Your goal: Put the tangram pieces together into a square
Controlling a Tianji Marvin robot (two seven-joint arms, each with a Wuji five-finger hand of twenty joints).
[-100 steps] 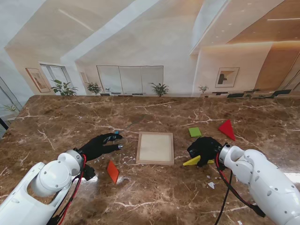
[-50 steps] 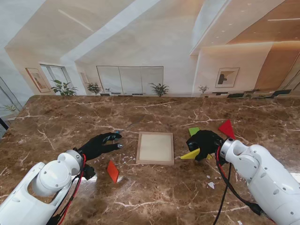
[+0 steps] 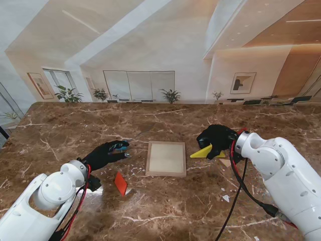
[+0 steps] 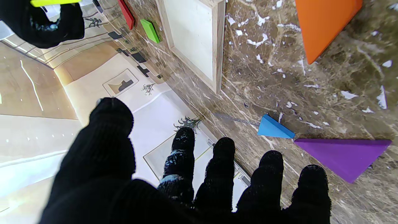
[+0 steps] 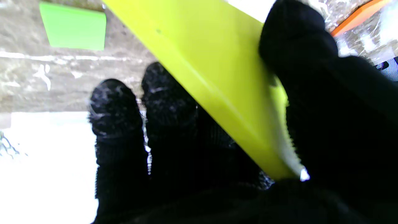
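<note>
From the stand view, the right hand [image 3: 216, 142] carries the yellow triangle [image 3: 204, 151] just right of the wooden tray [image 3: 166, 158], lifted off the tabletop [image 3: 75, 125]. The left hand [image 3: 106, 154] hovers left of the tray, fingers spread, holding nothing; an orange piece [image 3: 120, 183] lies nearer to me.

The left wrist view shows a blue triangle [image 4: 274, 128] and purple triangle [image 4: 343, 155] beyond the fingertips [image 4: 225, 147].

The right wrist view shows the yellow triangle pinched flat between thumb and fingers [image 5: 115, 102]. It looks stiff, light and smooth, best held across its faces near the middle.
</note>
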